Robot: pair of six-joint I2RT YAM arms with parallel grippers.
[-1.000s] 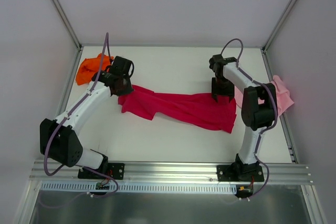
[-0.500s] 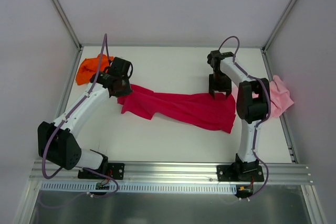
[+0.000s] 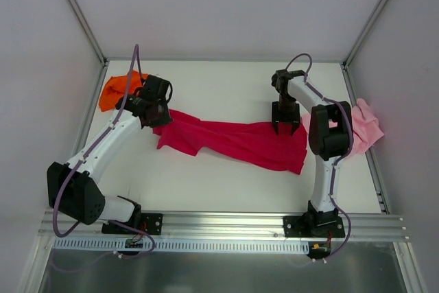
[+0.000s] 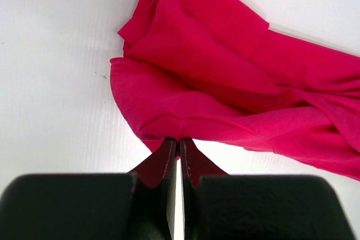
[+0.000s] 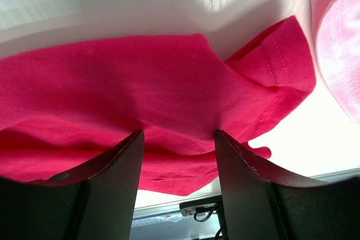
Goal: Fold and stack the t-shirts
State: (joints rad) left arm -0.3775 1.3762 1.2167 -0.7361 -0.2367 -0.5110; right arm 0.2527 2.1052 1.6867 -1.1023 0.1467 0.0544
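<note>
Crimson t-shirt (image 3: 233,141) mid-worktop (image 3: 219,87), pulled into rumpled band running 10 to 4 o'clock. Not flat, no fold made.
Left pincer (image 4: 179,149) clamped tight on its 10 o'clock end.
Right pincer (image 5: 179,139) half-wide, fingers straddling cloth at 2 o'clock end, nothing gripped.
Orange t-shirt (image 3: 113,90) bunched in 10 o'clock corner; pink t-shirt (image 3: 367,125) heaped at 3 o'clock edge.
Judgement: early stage. All three folds and stacking left.

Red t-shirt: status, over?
Left claw shut on red t-shirt, left end. Right claw open over its right end. Shirt stretched out, unfolded. Orange t-shirt and pink t-shirt bunched at the sides.
</note>
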